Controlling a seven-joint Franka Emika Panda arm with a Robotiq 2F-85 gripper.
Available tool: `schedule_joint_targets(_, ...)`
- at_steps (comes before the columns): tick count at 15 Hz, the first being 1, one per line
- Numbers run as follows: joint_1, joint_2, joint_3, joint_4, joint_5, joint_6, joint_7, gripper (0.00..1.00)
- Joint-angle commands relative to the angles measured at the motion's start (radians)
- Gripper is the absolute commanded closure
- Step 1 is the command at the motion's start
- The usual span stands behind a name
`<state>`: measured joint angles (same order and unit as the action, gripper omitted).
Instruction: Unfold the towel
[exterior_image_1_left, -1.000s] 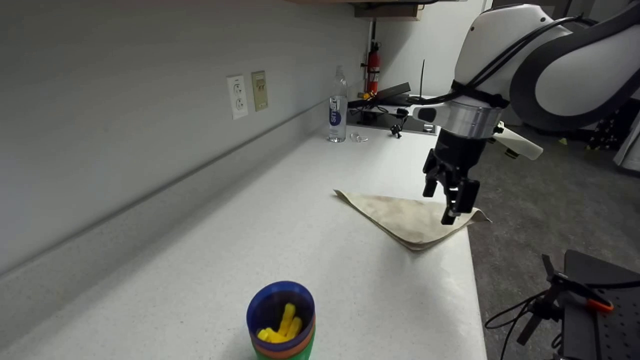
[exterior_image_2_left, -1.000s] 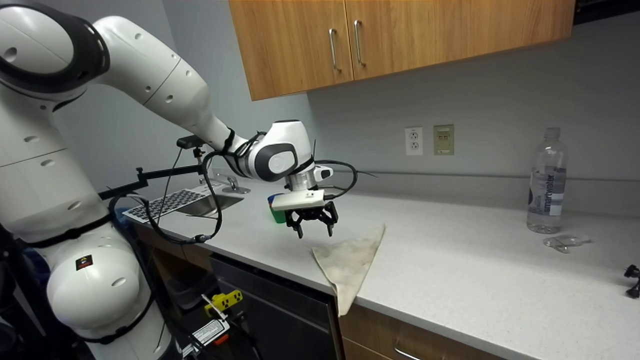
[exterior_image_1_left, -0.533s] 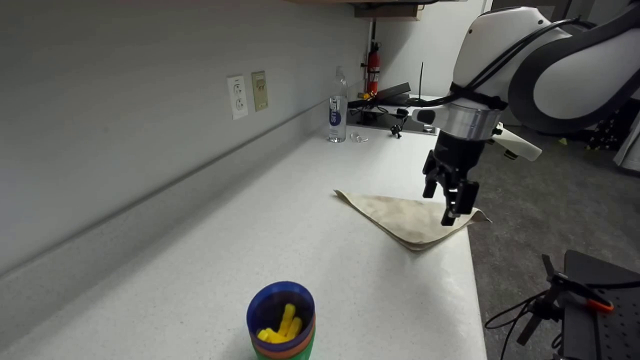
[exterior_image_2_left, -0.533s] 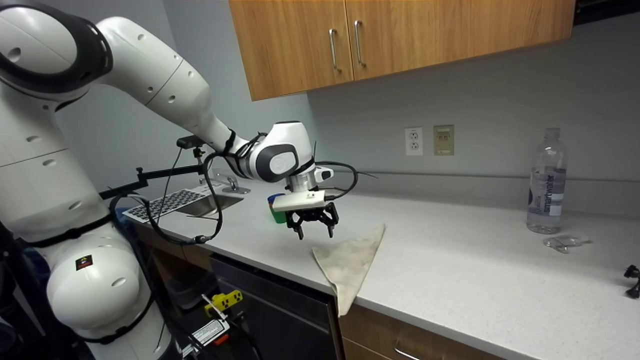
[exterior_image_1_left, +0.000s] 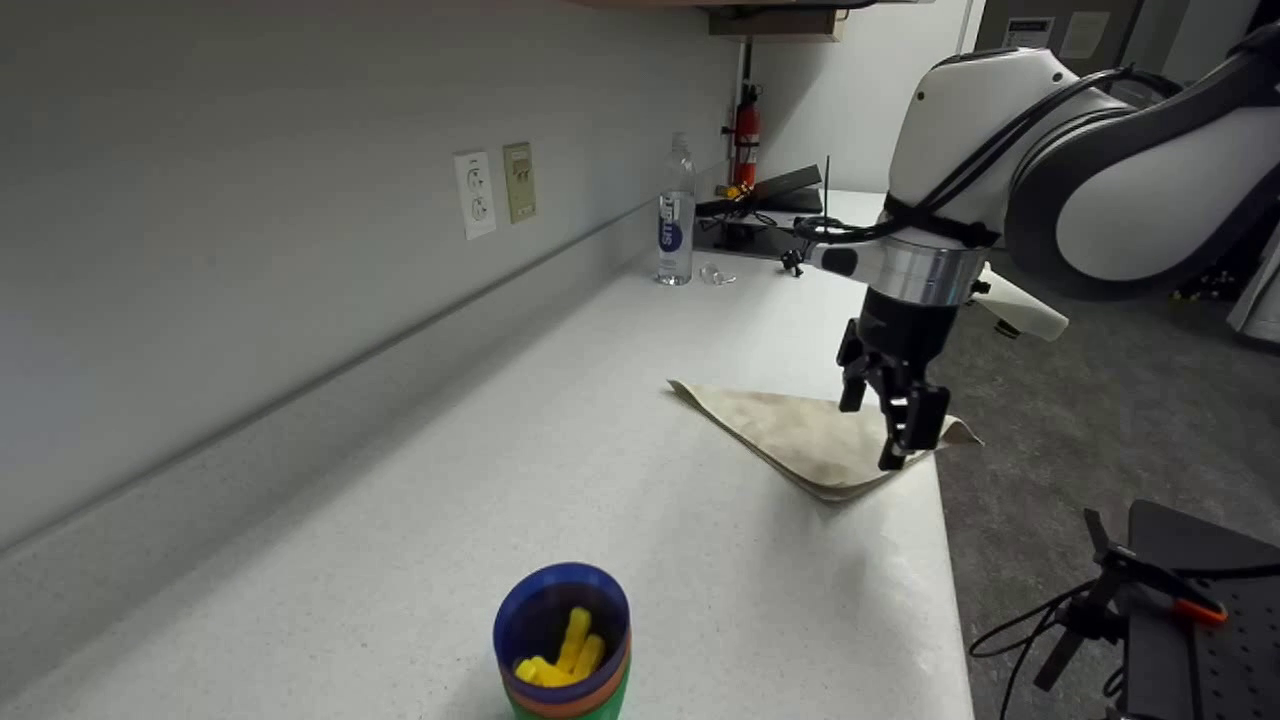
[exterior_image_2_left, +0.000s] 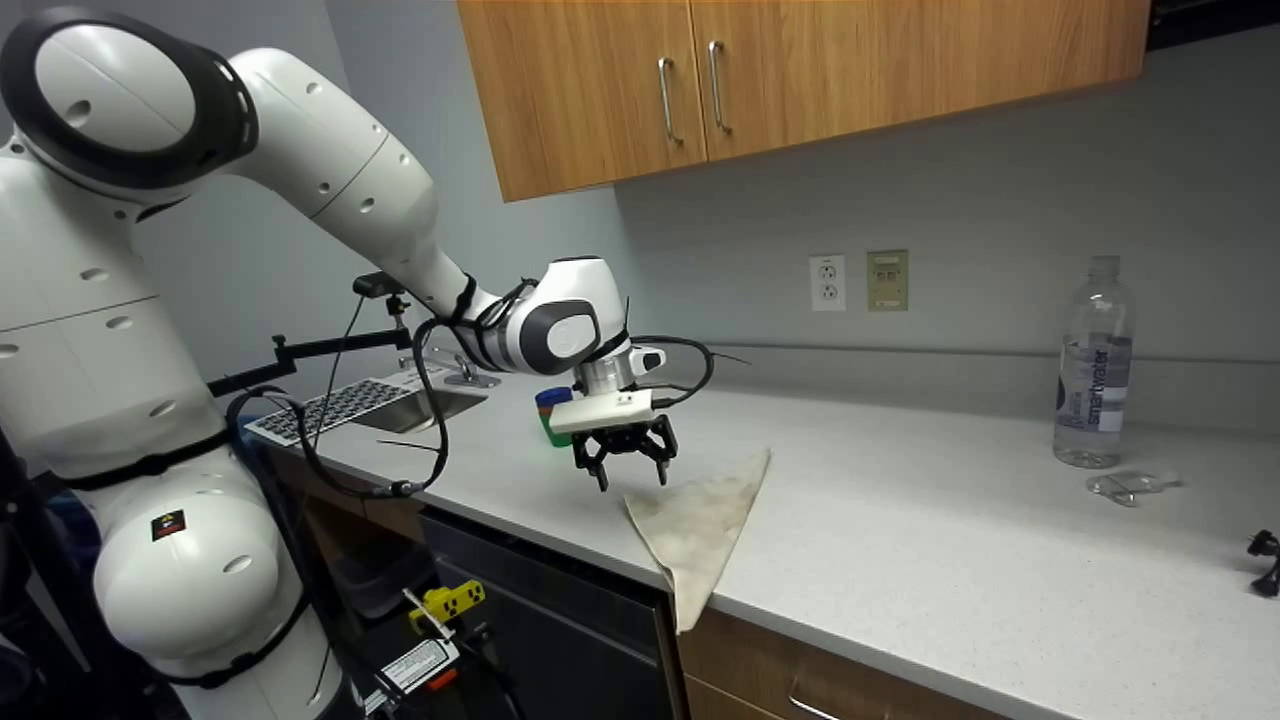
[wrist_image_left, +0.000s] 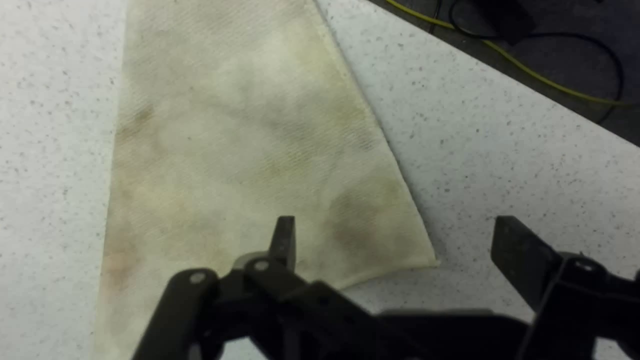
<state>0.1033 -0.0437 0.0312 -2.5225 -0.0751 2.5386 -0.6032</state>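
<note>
A beige, stained towel lies folded in a triangle on the white counter; it shows in both exterior views (exterior_image_1_left: 800, 435) (exterior_image_2_left: 700, 510) and the wrist view (wrist_image_left: 240, 135). One of its corners hangs over the counter's front edge. My gripper points down above the towel in both exterior views (exterior_image_1_left: 871, 432) (exterior_image_2_left: 632, 482). It is open and empty. In the wrist view (wrist_image_left: 395, 222) a towel corner lies below, between the two fingers. The left finger is over the cloth and the right finger is over bare counter. The fingers look apart from the towel.
A stack of coloured cups (exterior_image_1_left: 618, 660) with yellow pieces in it stands on the counter, also seen in an exterior view (exterior_image_2_left: 557, 430). A water bottle (exterior_image_1_left: 675, 235) stands by the wall. A sink (exterior_image_2_left: 465, 403) lies past the cups. Wooden cabinets (exterior_image_2_left: 800, 75) hang above.
My gripper has come down a little closer to the towel, mostly in the last half second. It stays open. The towel has not moved.
</note>
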Motion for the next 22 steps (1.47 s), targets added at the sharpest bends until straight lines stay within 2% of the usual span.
schedule_joint_targets(1,-0.001,0.030,0.025,0.007,-0.044,0.059,0.046,0.00)
schedule_joint_targets(7,-0.004,0.082,0.047,0.003,-0.132,0.160,0.138,0.00)
schedule_joint_targets(12,-0.009,0.123,0.022,0.014,-0.357,0.209,0.316,0.02)
schedule_joint_targets(15,-0.007,0.137,0.011,0.022,-0.443,0.211,0.396,0.17)
schedule_joint_targets(17,-0.006,0.146,0.006,0.029,-0.475,0.212,0.432,0.44)
schedule_joint_targets(22,0.000,0.155,0.006,0.038,-0.490,0.203,0.472,0.82)
